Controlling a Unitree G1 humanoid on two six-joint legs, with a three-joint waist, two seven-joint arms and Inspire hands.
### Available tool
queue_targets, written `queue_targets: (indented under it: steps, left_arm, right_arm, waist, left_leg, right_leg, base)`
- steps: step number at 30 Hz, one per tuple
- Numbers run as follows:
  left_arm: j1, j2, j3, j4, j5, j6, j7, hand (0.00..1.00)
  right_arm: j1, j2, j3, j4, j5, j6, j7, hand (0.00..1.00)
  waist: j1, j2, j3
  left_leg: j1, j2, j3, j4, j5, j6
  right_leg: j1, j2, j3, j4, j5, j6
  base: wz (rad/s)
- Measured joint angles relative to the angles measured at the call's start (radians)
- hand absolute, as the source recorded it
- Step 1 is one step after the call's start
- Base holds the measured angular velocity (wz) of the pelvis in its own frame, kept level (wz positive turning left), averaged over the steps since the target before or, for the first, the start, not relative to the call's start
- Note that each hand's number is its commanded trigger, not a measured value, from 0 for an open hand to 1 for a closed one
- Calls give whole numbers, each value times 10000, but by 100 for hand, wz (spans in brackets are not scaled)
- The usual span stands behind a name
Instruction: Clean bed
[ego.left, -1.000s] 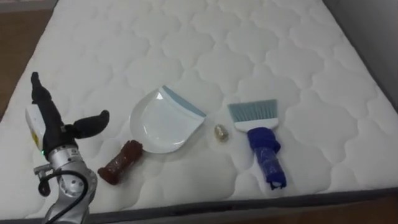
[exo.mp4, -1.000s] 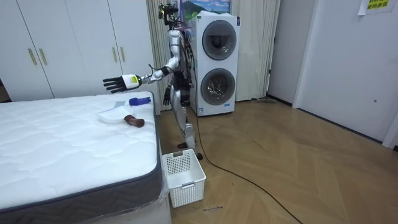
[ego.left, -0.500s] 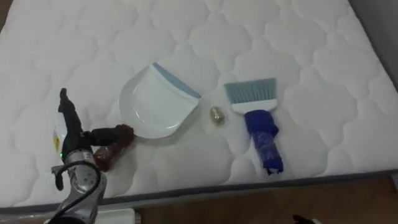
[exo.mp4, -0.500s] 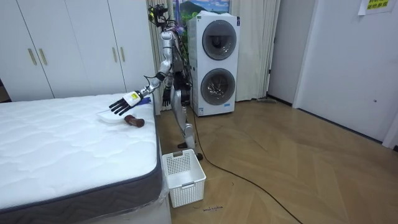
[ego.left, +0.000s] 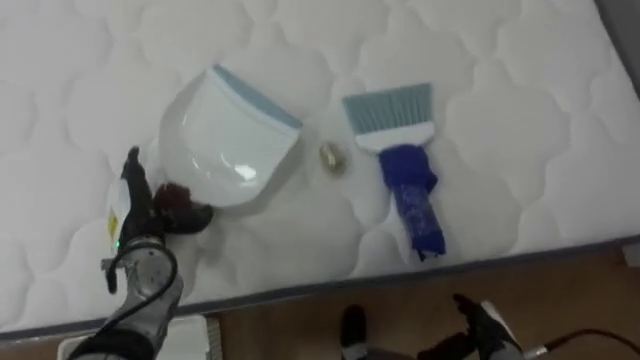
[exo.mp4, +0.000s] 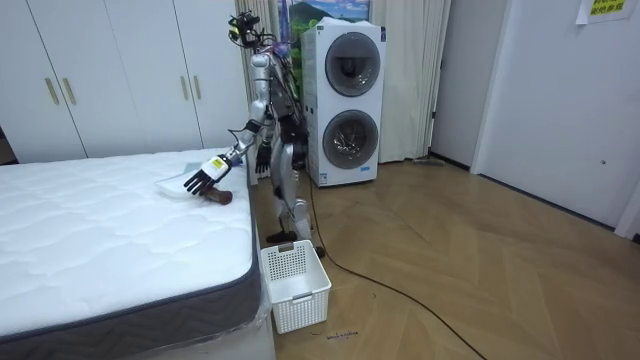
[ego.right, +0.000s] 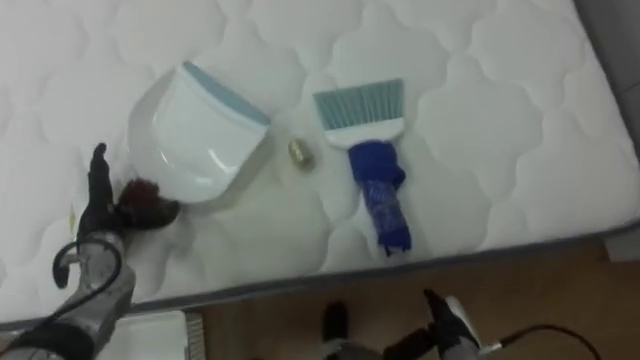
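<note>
A white dustpan (ego.left: 225, 140) with a blue-grey lip lies on the white quilted mattress (ego.left: 520, 130). Its dark red handle (ego.left: 180, 200) points toward the near edge. My left hand (ego.left: 135, 215) is down at that handle with its fingers straight and its thumb alongside the handle. To the right of the pan lies a small golden scrap (ego.left: 331, 157). Beyond it is a brush (ego.left: 405, 160) with teal bristles and a blue handle. My right hand (ego.left: 482, 322) hangs low beside my body, off the bed. I stand at the bed's side, leaning toward it.
The mattress's near edge (ego.left: 400, 280) runs across the bottom of the eye views, with wood floor below. A white slatted basket (exo.mp4: 295, 283) sits on the floor by the bed corner. A stacked washer and dryer (exo.mp4: 345, 100) stands behind me, and wardrobes (exo.mp4: 120, 75) line the wall.
My left hand has come down from above the bed to the dustpan's handle. The eye view has tipped down toward the near edge as I leaned in.
</note>
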Motion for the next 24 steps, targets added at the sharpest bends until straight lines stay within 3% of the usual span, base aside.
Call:
queue_targets:
  steps: [4,9,15,17,19,24]
  left_arm:
    - [-37,-6,-10,-6,19,2,-7,0]
    - [-9,-13,-35,-11,113,14,40,0]
    - [25,-15,-576,-13,232,13,177,0]
    - [44,-16,-620,-12,209,12,239,0]
    - [45,17,-614,-12,207,12,307,0]
    - [45,77,-618,-12,201,10,504,0]
  right_arm:
    - [-2,-26,77,-53,295,80,-13,0]
    - [6,-83,156,-59,423,75,-24,0]
    - [45,-177,521,-64,944,67,-23,0]
    - [81,-204,569,-79,1038,65,-21,0]
    - [161,-226,573,-79,1132,66,-14,0]
    - [195,-288,943,-87,1494,65,-7,0]
  waist:
    - [-18,-13,-12]
    - [124,-2,-42]
    - [180,63,-96]
    - [178,59,-139]
    - [202,41,-236]
    - [179,40,-238]
  left_leg:
    - [-308,-9,305,192,25,115]
    - [-635,-29,308,554,23,146]
    - [-697,-10,304,823,-17,142]
    - [-731,-11,307,857,-18,143]
    - [-790,-17,329,899,-15,139]
    - [-836,-13,341,1022,-20,135]
  right_leg:
    - [-65,-143,-105,28,-3,194]
    - [-210,-173,-120,35,217,138]
    - [-235,-172,-95,202,265,53]
    - [-260,-174,-86,213,244,93]
    - [-356,-182,-44,299,260,67]
    - [-386,-189,-33,383,245,59]
  base:
    - [22]
    - [1]
    - [0]
    - [0]
    - [-3]
    - [0]
